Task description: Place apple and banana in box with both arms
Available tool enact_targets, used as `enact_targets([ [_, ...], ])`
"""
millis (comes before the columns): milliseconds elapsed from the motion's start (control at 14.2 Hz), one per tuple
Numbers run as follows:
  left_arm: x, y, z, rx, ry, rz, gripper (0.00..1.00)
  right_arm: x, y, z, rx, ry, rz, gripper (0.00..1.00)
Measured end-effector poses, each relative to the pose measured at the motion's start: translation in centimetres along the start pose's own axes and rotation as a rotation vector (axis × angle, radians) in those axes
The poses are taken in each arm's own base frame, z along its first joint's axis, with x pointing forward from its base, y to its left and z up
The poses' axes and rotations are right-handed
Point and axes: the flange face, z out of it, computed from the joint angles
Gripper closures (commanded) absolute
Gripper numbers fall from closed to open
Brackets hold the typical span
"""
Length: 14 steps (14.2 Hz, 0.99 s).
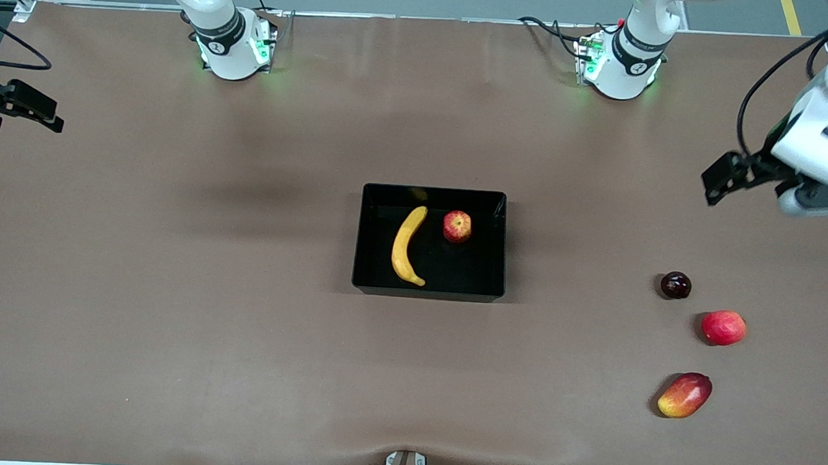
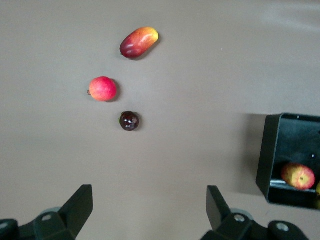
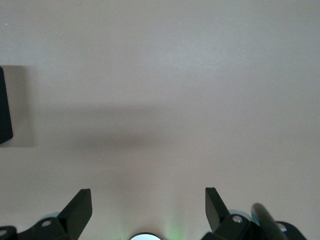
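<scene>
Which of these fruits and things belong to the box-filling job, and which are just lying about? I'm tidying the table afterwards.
Belong to the job:
- apple, in the box
- banana, in the box beside it
- box

Just lying about, toward the left arm's end:
- dark round fruit
- pinkish-red round fruit
- mango, nearest the front camera

Box [image 2: 272,155] — edge-cut; banana [image 2: 318,188] mostly unseen.

Left wrist view: L gripper [image 2: 150,210] up over bare brown tabletop [image 2: 200,75], fingers wide apart, nothing btwn them.
Oblong red-and-yellow mango [image 2: 139,42], round pinkish-red fruit [image 2: 102,89] & small dark glossy round fruit [image 2: 129,121] in a loose row, apart. Black plastic open-topped box [image 2: 267,155] at frame edge w/ small red, yellow-streaked apple [image 2: 298,176] inside.
</scene>
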Motion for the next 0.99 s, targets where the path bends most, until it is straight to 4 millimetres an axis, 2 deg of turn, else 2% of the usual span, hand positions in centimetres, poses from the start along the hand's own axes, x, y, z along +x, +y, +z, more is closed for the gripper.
enact_targets([
  [141,-1.7,-1.1,-0.3,0.001,-0.006,0.017,0.0,0.0,0.1,0.0,0.0,0.0,0.001,0.0],
  [352,-3.4,-1.1,-0.4,-0.005,-0.019,0.042,0.0,0.0,0.1,0.0,0.0,-0.001,0.002,0.0],
  [493,-3.8,-1.0,-0.4,-0.028,-0.039,0.04,0.0,0.0,0.2,0.0,0.0,-0.001,0.003,0.0],
  [774,-4.1,-2.1,-0.4,-0.07,-0.07,0.057,0.0,0.0,0.3,0.0,0.001,-0.001,0.005,0.0],
  [985,-4.4,-2.4,-1.0,-0.07,-0.074,0.057,0.0,-0.1,0.3,0.0,0.001,-0.002,0.005,0.0],
])
